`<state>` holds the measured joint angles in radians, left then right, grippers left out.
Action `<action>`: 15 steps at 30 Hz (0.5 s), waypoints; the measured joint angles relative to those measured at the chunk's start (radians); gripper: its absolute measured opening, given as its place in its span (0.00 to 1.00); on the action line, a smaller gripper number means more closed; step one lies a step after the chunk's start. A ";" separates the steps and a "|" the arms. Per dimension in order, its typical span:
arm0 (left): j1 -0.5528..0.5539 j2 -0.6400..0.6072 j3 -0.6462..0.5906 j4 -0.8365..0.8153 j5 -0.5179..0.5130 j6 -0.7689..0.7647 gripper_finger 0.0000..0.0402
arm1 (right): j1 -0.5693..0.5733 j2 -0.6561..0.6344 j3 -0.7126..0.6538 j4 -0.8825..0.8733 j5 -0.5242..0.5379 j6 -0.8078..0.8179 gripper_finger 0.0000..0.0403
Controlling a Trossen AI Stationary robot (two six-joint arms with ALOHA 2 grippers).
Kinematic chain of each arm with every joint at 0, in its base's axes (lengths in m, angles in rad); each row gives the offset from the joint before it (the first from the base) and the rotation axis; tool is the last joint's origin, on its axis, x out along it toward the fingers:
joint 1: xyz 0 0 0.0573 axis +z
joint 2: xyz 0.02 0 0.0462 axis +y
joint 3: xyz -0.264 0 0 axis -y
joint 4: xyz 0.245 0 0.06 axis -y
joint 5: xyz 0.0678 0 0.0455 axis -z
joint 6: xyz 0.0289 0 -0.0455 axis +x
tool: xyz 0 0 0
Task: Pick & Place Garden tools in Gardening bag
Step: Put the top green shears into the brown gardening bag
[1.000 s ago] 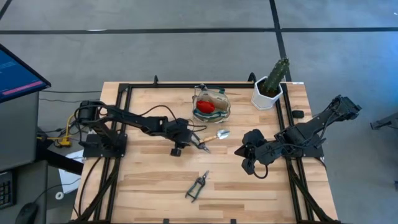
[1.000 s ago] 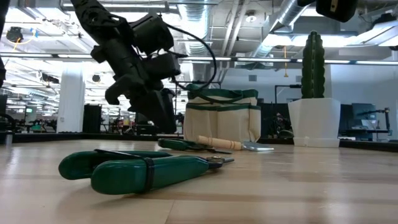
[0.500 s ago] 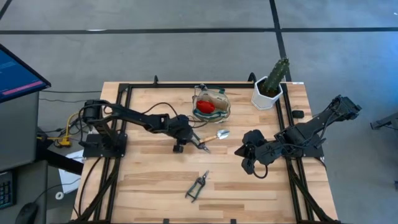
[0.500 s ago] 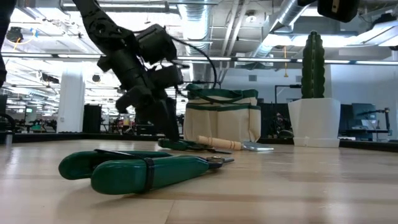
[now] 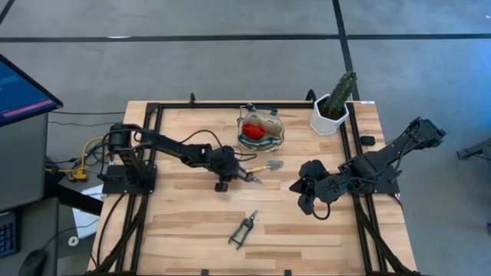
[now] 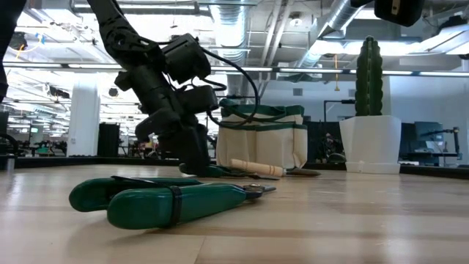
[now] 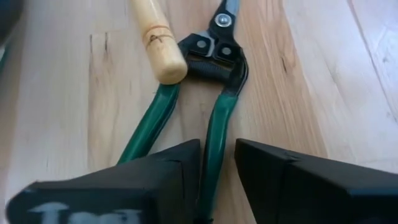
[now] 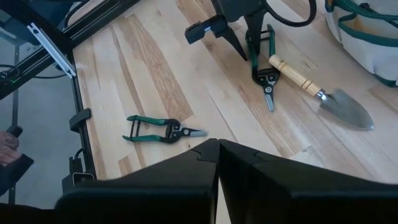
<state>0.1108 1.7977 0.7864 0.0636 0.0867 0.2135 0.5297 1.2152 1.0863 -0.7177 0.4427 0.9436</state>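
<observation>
A robotics lab in an open-plan hall: exposed ceiling ducts, strip lights, grey concrete floor, a monitor beside the wooden worktop.

Green-handled shears lie flat on the wooden table nearest the camera, blades pointing toward the picture's right. Behind them the left gripper is lowered to the table surface at a second green-handled tool, which lies touching or just beside the wooden-handled trowel; its fingers are still partly open. The cream gardening bag with green trim stands upright behind these, and a white pot holding a cactus stands well apart on the right.
</observation>
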 joint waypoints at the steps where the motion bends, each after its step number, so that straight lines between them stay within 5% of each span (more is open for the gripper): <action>1: 0.000 0.000 0.000 0.001 0.000 -0.015 0.21 | 0.000 0.000 0.000 0.000 0.000 0.000 0.00; 15: -0.002 -0.041 -0.006 -0.016 -0.015 -0.153 0.05 | 0.000 0.000 0.000 0.004 0.000 0.000 0.00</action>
<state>0.1092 1.7563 0.7803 0.0472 0.0714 0.0610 0.5298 1.2152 1.0859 -0.7133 0.4427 0.9432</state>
